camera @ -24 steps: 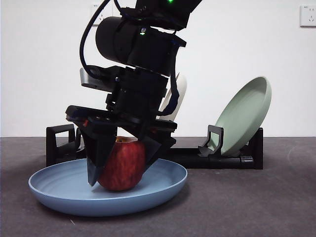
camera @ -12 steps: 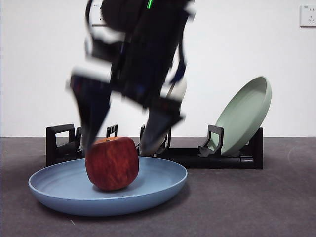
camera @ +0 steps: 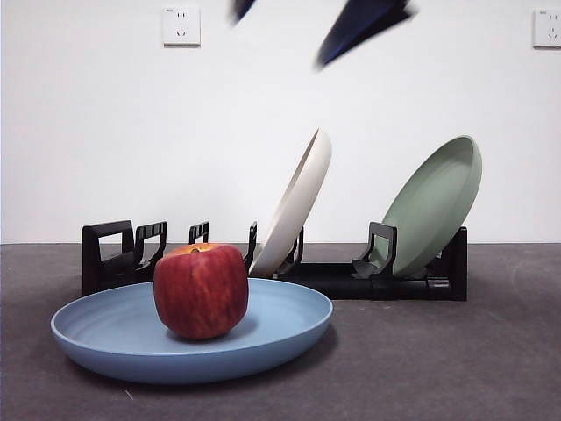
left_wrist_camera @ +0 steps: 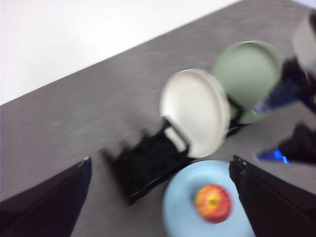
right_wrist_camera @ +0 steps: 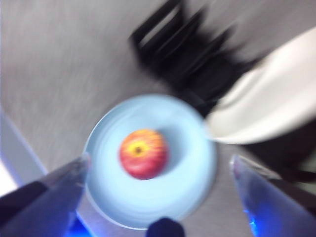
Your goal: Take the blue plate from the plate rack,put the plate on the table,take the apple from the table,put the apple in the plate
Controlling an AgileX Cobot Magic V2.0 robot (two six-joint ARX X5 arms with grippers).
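Note:
The dark red apple (camera: 201, 291) sits upright in the light-blue plate (camera: 289, 320), which lies flat on the grey table (camera: 456, 368) in front of the black plate rack (camera: 351, 279). My right gripper (right_wrist_camera: 159, 159) hangs open high above the apple (right_wrist_camera: 143, 153) and the plate (right_wrist_camera: 192, 173), touching neither; its view is blurred. In the front view only its two dark jaw tips (camera: 302, 22) show at the top edge. My left gripper (left_wrist_camera: 160, 160) is open and empty, far above the table, looking down on the apple (left_wrist_camera: 213, 203), the plate (left_wrist_camera: 180, 210) and the rack (left_wrist_camera: 148, 165).
A cream plate (camera: 294, 206) and a sage-green plate (camera: 434, 206) lean in the rack behind the blue plate. Two wall sockets (camera: 181, 25) sit on the white wall. The other arm's gripper (left_wrist_camera: 296, 118) shows at the left wrist view's edge.
The right gripper opened, let go of the apple and rose to the top of the front view. The apple stayed in the blue plate.

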